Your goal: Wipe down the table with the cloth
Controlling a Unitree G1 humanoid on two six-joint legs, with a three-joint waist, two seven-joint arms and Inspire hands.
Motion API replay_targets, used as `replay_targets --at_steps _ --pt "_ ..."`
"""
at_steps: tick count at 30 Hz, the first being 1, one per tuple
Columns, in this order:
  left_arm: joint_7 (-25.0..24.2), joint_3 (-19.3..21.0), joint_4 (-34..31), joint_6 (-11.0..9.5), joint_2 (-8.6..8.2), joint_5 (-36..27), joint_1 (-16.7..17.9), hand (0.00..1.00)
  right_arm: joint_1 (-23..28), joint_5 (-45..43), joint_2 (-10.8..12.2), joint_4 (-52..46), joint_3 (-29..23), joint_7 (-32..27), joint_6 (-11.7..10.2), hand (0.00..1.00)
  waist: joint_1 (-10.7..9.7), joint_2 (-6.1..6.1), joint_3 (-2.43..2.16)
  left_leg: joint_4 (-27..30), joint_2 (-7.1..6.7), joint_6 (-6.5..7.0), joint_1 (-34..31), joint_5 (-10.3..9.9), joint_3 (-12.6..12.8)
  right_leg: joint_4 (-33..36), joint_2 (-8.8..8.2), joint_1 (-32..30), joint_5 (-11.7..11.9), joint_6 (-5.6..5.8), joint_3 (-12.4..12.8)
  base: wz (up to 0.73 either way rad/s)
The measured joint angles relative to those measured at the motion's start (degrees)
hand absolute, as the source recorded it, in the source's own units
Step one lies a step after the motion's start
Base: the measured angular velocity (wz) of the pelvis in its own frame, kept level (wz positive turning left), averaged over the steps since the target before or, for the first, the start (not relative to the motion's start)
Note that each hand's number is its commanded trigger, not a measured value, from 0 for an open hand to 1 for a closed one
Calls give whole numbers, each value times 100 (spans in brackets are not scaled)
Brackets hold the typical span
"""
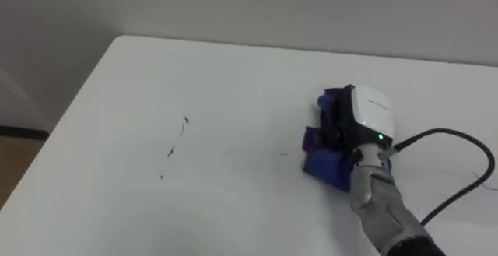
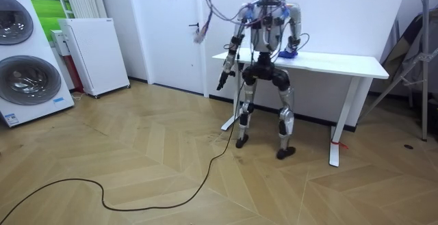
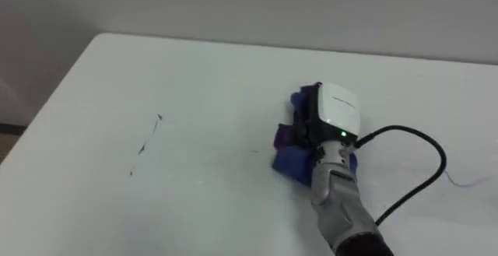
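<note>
A white table (image 1: 233,77) stands in front of me, against a white wall. A crumpled blue cloth (image 1: 323,165) lies on its right half. My right hand (image 1: 366,116) rests on top of the cloth with its fingers curled into it, and blue folds stick out ahead of the hand and to its left. Thin dark marks (image 1: 175,143) streak the tabletop well to the left of the cloth. In the room view I stand upright at the table (image 2: 342,64), and my left hand (image 2: 221,83) hangs down by my side.
The table's left edge drops off to a wooden floor (image 1: 15,163). A faint thin line (image 1: 482,180) marks the tabletop at the far right. Two washing machines (image 2: 27,61) and a white cabinet (image 2: 92,54) stand along the room view's left wall.
</note>
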Motion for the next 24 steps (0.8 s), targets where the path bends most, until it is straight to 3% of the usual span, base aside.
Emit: replay_targets --at_steps 1,2,4,5,8,9,10,12,14,16,18,20,24 --pt "16 135 -105 13 -5 -2 -12 0 111 -1 -2 0 -5 -15 -229 100 -38 -17 -18 -97 148 -193 56 56 -91 -68 216 167 -107 216 -70 65" --pt "27 201 -169 -16 -72 0 -2 0 219 -46 14 -6 5 -29 -420 100 -52 1 -46 -303 376 -379 183 178 -31 -175 437 308 -185 113 -228 54" --pt "29 194 -143 -34 -182 8 72 0 419 -78 3 -46 2 -175 -660 100 -228 -9 -70 -603 601 -548 319 373 63 -263 634 462 -330 12 -429 38" --pt "30 194 -119 -31 -257 51 112 0 609 -71 -77 -131 -48 -327 -755 100 -335 -25 -68 -759 693 -611 399 506 228 -332 710 518 -393 -25 -486 31" --pt "28 282 -50 19 -403 357 253 0 1106 -73 -408 -143 -420 -698 -802 100 -465 -71 -112 -787 735 -610 452 731 549 -350 746 605 -496 -64 -449 15" --pt "28 306 -53 30 -405 400 313 0 1254 -73 -470 -129 -507 -751 -800 100 -466 -70 -119 -762 739 -610 485 746 591 -327 754 645 -557 -40 -409 23" --pt "29 316 -67 63 -396 477 425 0 1520 -68 -601 -130 -667 -813 -795 100 -481 -92 -153 -647 774 -608 490 748 659 -305 796 720 -667 -57 -356 25" --pt "25 307 -76 99 -388 493 544 0 1794 -65 -649 -140 -881 -841 -771 100 -512 -130 -170 -519 811 -598 482 754 676 -220 875 753 -744 -114 -192 19" --pt "-67 307 -78 104 -406 470 702 0 1900 -29 -650 -126 -1000 -807 -614 100 -467 -111 -182 -387 863 -589 483 754 817 -165 956 779 -780 -152 -45 5" --pt "-96 309 -73 99 -404 455 780 0 1882 -31 -647 -98 -1076 -713 -484 100 -470 -70 -179 -360 856 -542 499 728 799 -154 1039 820 -786 -167 121 18" --pt "-114 273 -69 100 -408 434 837 0 1835 -28 -683 -48 -1128 -641 -357 100 -459 -27 -176 -347 750 -453 537 677 778 -100 1048 829 -788 -168 365 11" --pt "-198 246 -63 103 -409 443 1064 0 1700 -29 -713 -10 -1127 -508 -241 100 -412 69 -170 -477 461 -347 694 616 679 -128 1008 826 -731 -97 805 -31" --pt "-190 200 -67 94 -291 452 1216 0 1684 3 -740 -56 -1135 -477 -268 100 -552 131 -172 -555 225 -226 685 528 644 -307 905 854 -600 35 1050 -14"
